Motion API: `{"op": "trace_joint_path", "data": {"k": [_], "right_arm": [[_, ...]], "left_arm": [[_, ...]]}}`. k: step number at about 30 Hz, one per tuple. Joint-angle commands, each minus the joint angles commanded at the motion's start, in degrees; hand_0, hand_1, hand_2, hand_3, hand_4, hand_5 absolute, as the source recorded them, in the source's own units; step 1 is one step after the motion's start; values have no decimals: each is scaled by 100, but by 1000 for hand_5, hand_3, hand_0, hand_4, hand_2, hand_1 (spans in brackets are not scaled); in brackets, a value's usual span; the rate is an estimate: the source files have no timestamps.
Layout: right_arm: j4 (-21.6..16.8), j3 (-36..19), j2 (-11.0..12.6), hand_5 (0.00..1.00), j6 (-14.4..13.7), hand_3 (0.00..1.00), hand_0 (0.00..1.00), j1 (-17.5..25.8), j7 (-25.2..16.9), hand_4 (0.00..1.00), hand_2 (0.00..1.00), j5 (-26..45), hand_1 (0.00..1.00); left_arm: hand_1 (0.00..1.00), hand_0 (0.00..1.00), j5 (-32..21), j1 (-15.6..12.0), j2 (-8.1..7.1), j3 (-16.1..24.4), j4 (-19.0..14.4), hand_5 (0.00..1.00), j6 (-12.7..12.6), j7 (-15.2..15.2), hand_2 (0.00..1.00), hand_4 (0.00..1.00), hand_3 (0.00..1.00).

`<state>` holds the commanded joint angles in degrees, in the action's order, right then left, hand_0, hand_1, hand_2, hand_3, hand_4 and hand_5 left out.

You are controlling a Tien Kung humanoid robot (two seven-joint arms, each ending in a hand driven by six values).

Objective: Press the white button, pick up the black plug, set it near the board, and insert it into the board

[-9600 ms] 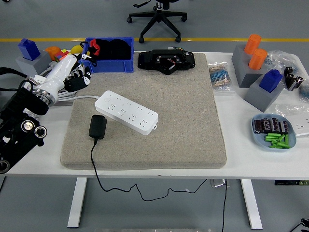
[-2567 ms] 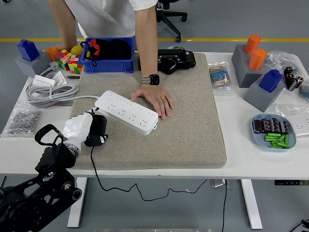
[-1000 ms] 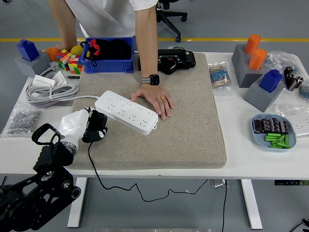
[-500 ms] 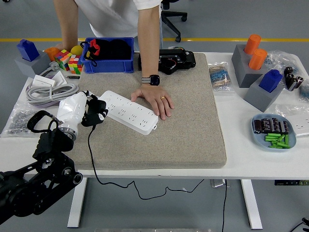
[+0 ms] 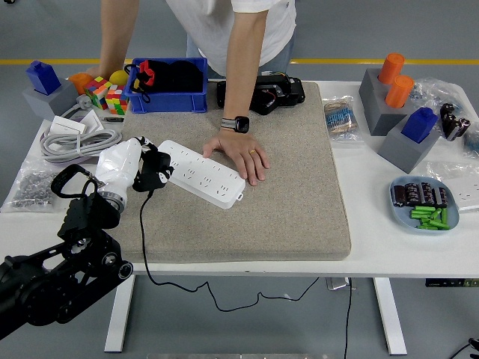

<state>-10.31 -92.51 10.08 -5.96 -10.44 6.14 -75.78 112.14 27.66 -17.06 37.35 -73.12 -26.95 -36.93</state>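
Gripping the black plug (image 5: 153, 173), the left hand (image 5: 129, 166) hovers — near the board (image 5: 202, 173).

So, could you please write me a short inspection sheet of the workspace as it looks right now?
Surface: white table with a grey felt mat.
Job's things: black plug held at the left end of the white power strip; a person's hand steadies the strip.
Clutter: blue bin, orange cylinders, colourful cubes.
Grippers: left hand grasps the plug; right nothing seen.
Cables: black cord hangs off the table's front edge.
Surroundings: person standing behind the table.
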Motion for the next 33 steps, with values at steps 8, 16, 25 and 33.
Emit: {"op": "trace_joint_path", "data": {"k": [8, 16, 25, 33], "right_arm": [[0, 15, 9, 370, -3, 577, 624, -7, -2, 645, 582, 20, 593], [0, 32, 23, 369, 0, 577, 623, -6, 2, 645, 582, 18, 593], [0, 56, 21, 367, 2, 577, 622, -10, 6, 643, 582, 21, 592], [0, 70, 24, 366, 4, 577, 622, -16, 3, 643, 582, 30, 592]], "left_arm": [[284, 249, -117, 442, -29, -544, 167, 2, -56, 204, 277, 532, 395], [282, 246, -326, 779, -10, -971, 503, 2, -74, 414, 276, 532, 395], [280, 245, -533, 1027, 70, -1287, 972, 2, -133, 627, 275, 535, 395], [280, 245, -608, 1166, 133, -1525, 1268, 2, -132, 730, 276, 538, 397]]}}
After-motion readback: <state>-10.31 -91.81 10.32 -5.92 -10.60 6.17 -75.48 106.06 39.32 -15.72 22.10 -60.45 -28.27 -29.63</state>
